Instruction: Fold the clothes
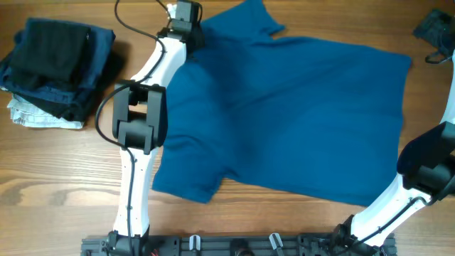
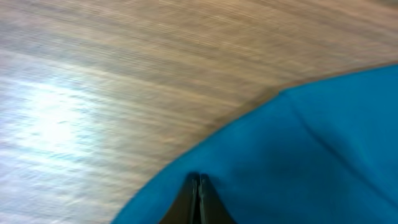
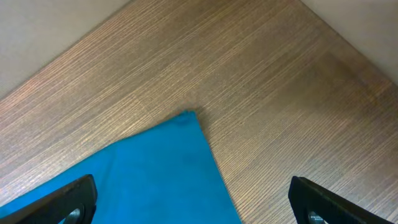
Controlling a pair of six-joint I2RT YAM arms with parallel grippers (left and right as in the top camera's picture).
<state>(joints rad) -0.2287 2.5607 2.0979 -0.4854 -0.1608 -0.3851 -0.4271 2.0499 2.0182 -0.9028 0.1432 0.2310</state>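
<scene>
So the T-shirt (image 1: 284, 121) was a plain mid-blue short-sleeved one, soft looking, and it lay spread out pretty flat across the middle of the wooden worktop (image 1: 71, 178). There were only a few shallow ripples in it. From the overhead view one sleeve stuck out at 12 o'clock and the other at about 7 o'clock, with the straight hem running down the 3 o'clock side. The left fingers (image 2: 189, 205) were pressed tight together with no gap, right at the shirt's 11 o'clock edge by the upper sleeve. In the wrist view their tips sat against the blue fabric, but honestly I couldn't tell if any cloth was actually pinched between them. The right fingers (image 3: 62, 199) stood wide apart with nothing in them, over at the shirt's 3 o'clock side. In that wrist view a hem corner poked toward 12 o'clock in the space between them, lying flat on the wood and touching neither one. Off at 9 o'clock, clear of the shirt, sat a stack of dark folded garments (image 1: 57, 64) on a whitish cloth (image 1: 35, 114).
</scene>
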